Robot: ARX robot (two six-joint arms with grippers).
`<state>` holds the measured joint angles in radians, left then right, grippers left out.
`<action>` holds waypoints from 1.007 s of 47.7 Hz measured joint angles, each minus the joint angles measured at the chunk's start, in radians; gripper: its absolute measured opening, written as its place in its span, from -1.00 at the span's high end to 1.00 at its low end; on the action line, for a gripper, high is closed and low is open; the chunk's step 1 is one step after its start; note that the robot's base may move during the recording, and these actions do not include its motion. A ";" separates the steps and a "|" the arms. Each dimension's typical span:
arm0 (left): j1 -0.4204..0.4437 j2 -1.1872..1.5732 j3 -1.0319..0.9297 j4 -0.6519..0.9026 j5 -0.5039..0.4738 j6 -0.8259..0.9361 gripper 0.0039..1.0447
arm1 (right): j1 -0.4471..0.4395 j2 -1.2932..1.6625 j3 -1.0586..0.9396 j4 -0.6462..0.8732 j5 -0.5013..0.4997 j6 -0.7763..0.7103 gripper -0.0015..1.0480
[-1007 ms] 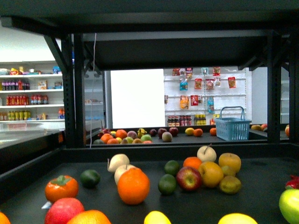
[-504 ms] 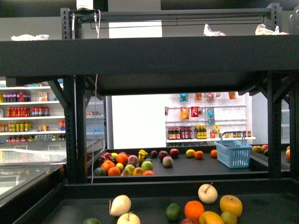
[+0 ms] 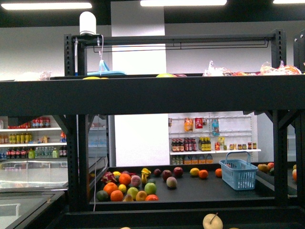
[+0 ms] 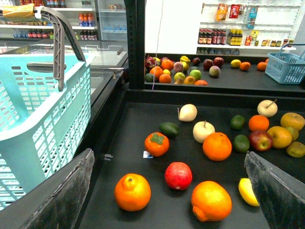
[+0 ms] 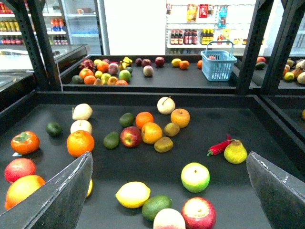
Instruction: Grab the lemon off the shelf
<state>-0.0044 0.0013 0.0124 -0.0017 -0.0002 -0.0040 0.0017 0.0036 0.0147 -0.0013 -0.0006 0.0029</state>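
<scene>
The shelf (image 5: 224, 119) is a black tiered stand, and its near tray deck (image 4: 128, 143) is strewn with fruit. A whole yellow lemon (image 5: 133, 194) lies on that deck beside a green avocado, between my right gripper's (image 5: 169, 153) spread fingers; the gripper is open and holds nothing. Another lemon (image 4: 248, 191) pokes out from behind one finger of my left gripper (image 4: 169, 153), which hangs open and empty above a red fruit and two oranges. The front view shows the shelf's upper beam (image 3: 152, 95) and the far deck, but no gripper.
A teal basket (image 4: 43, 109) with a grey handle stands close beside the left gripper at the deck's edge. Black uprights (image 5: 40, 43) frame the deck. On the far deck behind are more fruit (image 5: 102, 74) and a blue basket (image 5: 218, 64). A green-yellow apple (image 5: 195, 176) and a chilli (image 5: 219, 147) lie near the lemon.
The front view has risen. The near deck's fruit has dropped out of the bottom of the picture, and the upper deck and ceiling lights have come into view.
</scene>
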 joint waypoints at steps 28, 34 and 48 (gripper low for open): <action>0.459 0.902 0.465 0.254 0.372 -0.830 -0.86 | 0.000 0.000 0.000 0.000 0.000 0.000 -0.85; 0.506 1.205 0.700 0.243 0.365 -1.003 -0.86 | 0.000 0.000 0.000 0.000 0.000 0.000 -0.85; 0.493 1.541 1.052 0.172 0.298 -1.130 -0.86 | 0.000 0.000 0.000 0.000 0.000 0.000 -0.85</action>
<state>0.4885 1.5421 1.0649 0.1703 0.2977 -1.1336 0.0017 0.0036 0.0147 -0.0013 -0.0006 0.0029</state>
